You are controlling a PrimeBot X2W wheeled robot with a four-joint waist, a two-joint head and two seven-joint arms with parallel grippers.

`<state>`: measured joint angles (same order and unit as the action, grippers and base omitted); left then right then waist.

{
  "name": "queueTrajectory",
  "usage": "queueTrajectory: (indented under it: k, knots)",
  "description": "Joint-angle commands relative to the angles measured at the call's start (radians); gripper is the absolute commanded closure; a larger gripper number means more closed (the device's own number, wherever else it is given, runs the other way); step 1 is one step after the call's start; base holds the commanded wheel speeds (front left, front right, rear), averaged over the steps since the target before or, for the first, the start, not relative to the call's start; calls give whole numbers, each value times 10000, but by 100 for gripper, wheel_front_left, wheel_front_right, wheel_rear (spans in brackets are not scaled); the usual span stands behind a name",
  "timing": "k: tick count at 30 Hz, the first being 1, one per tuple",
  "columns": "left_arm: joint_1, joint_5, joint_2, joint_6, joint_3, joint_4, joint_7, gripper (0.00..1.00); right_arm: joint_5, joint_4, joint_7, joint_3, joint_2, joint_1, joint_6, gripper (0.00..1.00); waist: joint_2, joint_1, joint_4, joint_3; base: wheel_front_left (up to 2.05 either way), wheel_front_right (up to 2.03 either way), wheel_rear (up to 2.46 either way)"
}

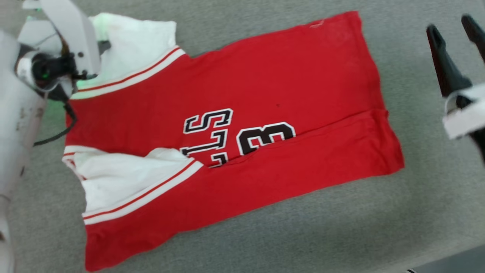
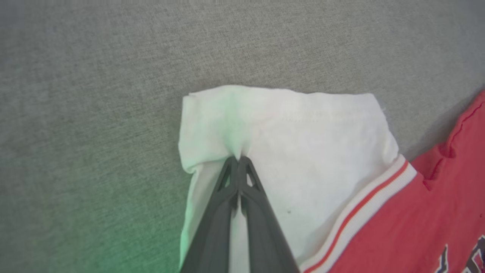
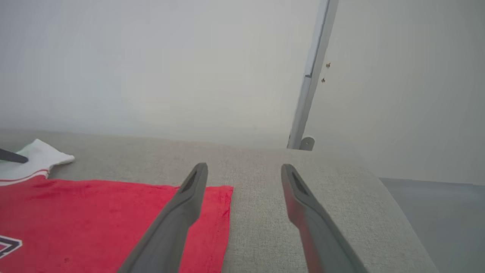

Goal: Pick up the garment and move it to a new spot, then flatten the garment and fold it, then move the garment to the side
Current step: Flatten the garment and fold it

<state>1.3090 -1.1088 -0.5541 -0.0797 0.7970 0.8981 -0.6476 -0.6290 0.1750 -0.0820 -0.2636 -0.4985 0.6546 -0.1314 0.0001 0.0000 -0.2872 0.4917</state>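
Observation:
The garment, a red jersey with white sleeves, striped trim and black-and-white lettering, lies spread on the grey surface, its near long edge folded over the lettering. My left gripper is shut on the far white sleeve, with the cloth puckered at its tips. In the head view that arm's pale wrist covers the sleeve's corner at the upper left. My right gripper hangs open above the bare surface, past the jersey's hem, holding nothing.
The grey fabric surface runs around the jersey, with bare room on the right and front. Its edge and a dark floor show at the lower right. A pale wall with an upright frame stands behind.

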Motion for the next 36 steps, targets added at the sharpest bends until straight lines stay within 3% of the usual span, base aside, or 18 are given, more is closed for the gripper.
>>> queueTrajectory:
  k: [1, 6, 10, 18, 21, 22, 23, 25, 36]
  knots:
    - [88, 59, 180, -100, 61, -7, 96, 100, -213, 304, 602, -255, -151, 450, 16, 0, -1, 0, 296, 176, 0, 0, 0]
    - [436, 193, 605, -266, 161, -105, 510, 100, -1009, 1616, 4019, -1926, -888, 2202, 16, 0, -1, 0, 913, 455, 0, 0, 0]
    - [593, 211, 901, -378, 262, -281, 712, 100, -1819, 2594, 6020, -2739, -1212, 3566, 16, 0, -1, 0, 1396, 711, 0, 0, 0]
    - [839, 274, 1197, -499, 551, -560, 917, 100, -2265, 4346, 7540, -3639, -1073, 5278, 16, 0, -1, 0, 2042, 1138, 0, 0, 0]
    - [889, 222, 1230, -498, 611, -638, 1095, 100, -2451, 4631, 7570, -3930, -1046, 5561, 16, 0, -1, 0, 2155, 1183, 0, 0, 0]
    - [886, 175, 1247, -498, 629, -656, 1132, 100, -2482, 4730, 7499, -4012, -1043, 5573, 16, 24, -1, 0, 2184, 1184, 0, 0, 0]
    - [878, 132, 1282, -498, 666, -715, 1146, 100, -2468, 4774, 7455, -4171, -1070, 5570, 16, 63, -1, 0, 2214, 1189, 0, 0, 0]
    - [854, 71, 1318, -502, 752, -848, 1202, 100, -2494, 4862, 7375, -4459, -1162, 5603, 16, 100, -1, 0, 2266, 1187, 0, 0, 0]
    - [211, -845, 1136, -507, 787, -1958, 2157, 100, -3116, 4245, 5776, -5189, -1976, 5328, 16, 100, -1, 0, 2566, 141, 0, 0, 0]
